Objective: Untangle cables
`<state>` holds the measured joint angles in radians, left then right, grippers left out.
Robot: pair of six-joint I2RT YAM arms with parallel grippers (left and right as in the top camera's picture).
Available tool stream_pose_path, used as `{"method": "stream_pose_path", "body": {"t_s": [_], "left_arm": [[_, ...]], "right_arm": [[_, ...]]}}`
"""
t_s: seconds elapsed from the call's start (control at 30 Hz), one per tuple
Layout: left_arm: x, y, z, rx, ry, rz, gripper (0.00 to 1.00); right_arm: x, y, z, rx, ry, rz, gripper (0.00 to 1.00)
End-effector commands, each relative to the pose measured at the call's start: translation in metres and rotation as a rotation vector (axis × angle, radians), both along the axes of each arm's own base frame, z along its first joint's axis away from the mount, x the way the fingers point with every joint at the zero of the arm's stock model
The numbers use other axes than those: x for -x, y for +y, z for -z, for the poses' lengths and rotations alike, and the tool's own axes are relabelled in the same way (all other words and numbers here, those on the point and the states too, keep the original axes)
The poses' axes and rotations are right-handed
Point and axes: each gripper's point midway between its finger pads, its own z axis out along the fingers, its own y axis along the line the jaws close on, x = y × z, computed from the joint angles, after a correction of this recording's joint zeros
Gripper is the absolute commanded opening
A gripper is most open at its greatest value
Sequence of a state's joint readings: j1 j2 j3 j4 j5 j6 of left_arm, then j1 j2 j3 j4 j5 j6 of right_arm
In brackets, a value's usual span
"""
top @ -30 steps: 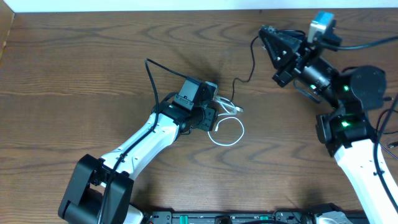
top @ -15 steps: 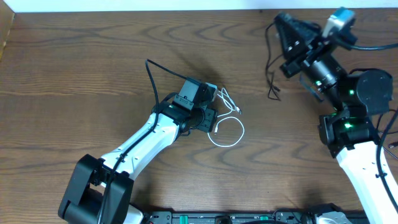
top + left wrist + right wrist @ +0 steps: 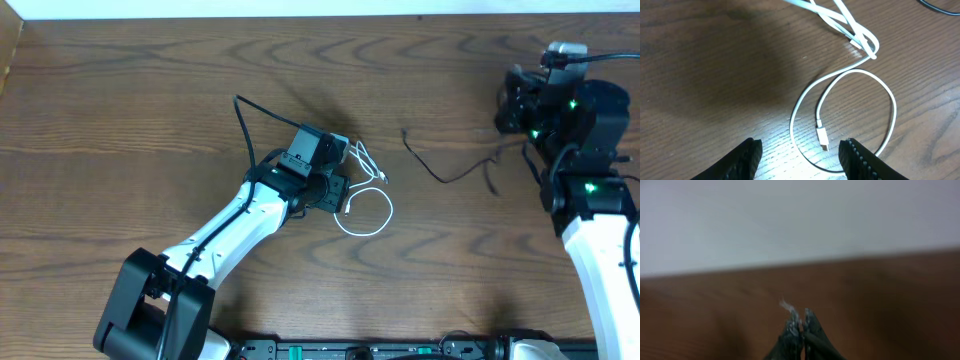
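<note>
Left hand (image 3: 802, 157): fingers apart, low over counter (image 3: 150, 100), gripping nothing. White cable (image 3: 895, 112) lies looped just ahead of it, plug end inside the loop. Right hand (image 3: 801, 326): fingers together, pinching black cable (image 3: 440, 180), which trails left, apart from white.

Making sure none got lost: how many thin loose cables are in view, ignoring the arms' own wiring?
2. A thin white cable lies looped beneath the left gripper; a thin black cable stretches from mid-table to the right gripper. None seems hidden.
</note>
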<state>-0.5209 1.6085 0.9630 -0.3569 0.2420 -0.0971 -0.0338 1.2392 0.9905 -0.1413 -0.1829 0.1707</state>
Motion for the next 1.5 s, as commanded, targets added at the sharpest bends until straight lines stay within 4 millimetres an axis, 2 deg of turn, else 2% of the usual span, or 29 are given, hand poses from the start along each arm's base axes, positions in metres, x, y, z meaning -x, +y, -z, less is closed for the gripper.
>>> {"method": "stream_pose_path", "body": {"t_s": [0.0, 0.13, 0.3, 0.43, 0.57, 0.8, 0.93, 1.07, 1.27, 1.37, 1.47], "left_arm": [[0.001, -0.003, -0.005, 0.019, 0.001, -0.004, 0.54], [0.001, -0.003, -0.005, 0.019, 0.001, -0.004, 0.54], [0.001, -0.003, -0.005, 0.019, 0.001, -0.004, 0.55], [0.001, -0.003, -0.005, 0.018, 0.001, -0.004, 0.55], [0.001, -0.003, -0.005, 0.018, 0.001, -0.004, 0.54], [0.001, -0.003, -0.005, 0.019, 0.001, -0.004, 0.54], [0.001, -0.003, -0.005, 0.019, 0.001, -0.004, 0.54], [0.001, -0.003, -0.005, 0.019, 0.001, -0.004, 0.55], [0.001, -0.003, -0.005, 0.019, 0.002, -0.004, 0.54], [0.001, -0.003, -0.005, 0.020, 0.004, -0.009, 0.54], [0.001, -0.003, -0.005, 0.021, 0.005, -0.010, 0.54]], "right_arm": [[0.000, -0.060, 0.031, 0.233, 0.102, 0.168, 0.01], [0.009, -0.126, 0.027, 0.303, 0.120, 0.411, 0.01], [0.038, -0.208, 0.015, 0.293, 0.104, 0.712, 0.01], [0.064, -0.250, 0.016, 0.173, 0.090, 0.882, 0.01], [0.076, -0.274, 0.015, 0.033, 0.039, 0.923, 0.01], [0.086, -0.297, 0.001, 0.016, -0.030, 0.974, 0.01], [0.084, -0.302, 0.005, 0.016, -0.027, 0.978, 0.01], [0.068, -0.295, 0.032, 0.004, 0.043, 0.879, 0.01], [0.058, -0.287, 0.102, -0.080, 0.244, 0.815, 0.01], [0.057, -0.285, 0.123, -0.112, 0.334, 0.797, 0.01], [0.052, -0.283, 0.134, -0.137, 0.403, 0.772, 0.01]]}}
